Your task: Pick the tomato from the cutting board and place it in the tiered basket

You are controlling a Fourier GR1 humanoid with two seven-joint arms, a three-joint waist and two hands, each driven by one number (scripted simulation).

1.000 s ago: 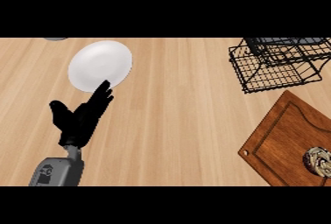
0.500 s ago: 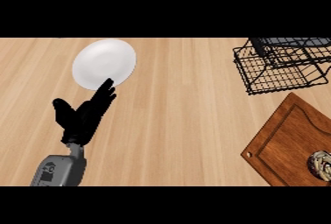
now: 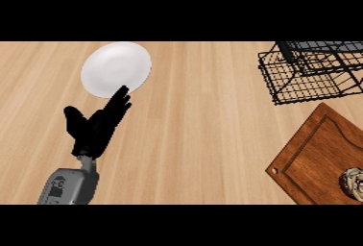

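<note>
Nearest, lower left: a grey forearm [image 3: 68, 185] rises from the lower edge and carries the left robot hand [image 3: 96, 129]. Fingers straight and together, pointing up and slightly right; thumb splayed out to the left. Nothing held. It shows above bare worktop [image 3: 199, 120], light wood with grain running top to bottom.

Lower right: a dark reddish-brown cutting board [image 3: 319, 156], set at an angle, one corner pointing up toward the basket, partly cut by the right edge. A small hole shows near its left corner. On the board, hard against the right edge of view, sits a roundish, pale, mottled object [image 3: 352, 182], only partly visible. It cannot be told whether this is the tomato; no red fruit shows plainly anywhere.

Farther, upper left: a white plate [image 3: 115, 68] lying on the worktop. The left robot hand's fingertips overlap its lower rim in view; actual contact cannot be told.

Farthest, upper right: a black wire tiered basket [image 3: 312, 72], standing just beyond the board's upper corner, cut off by the top and right edges.
</note>
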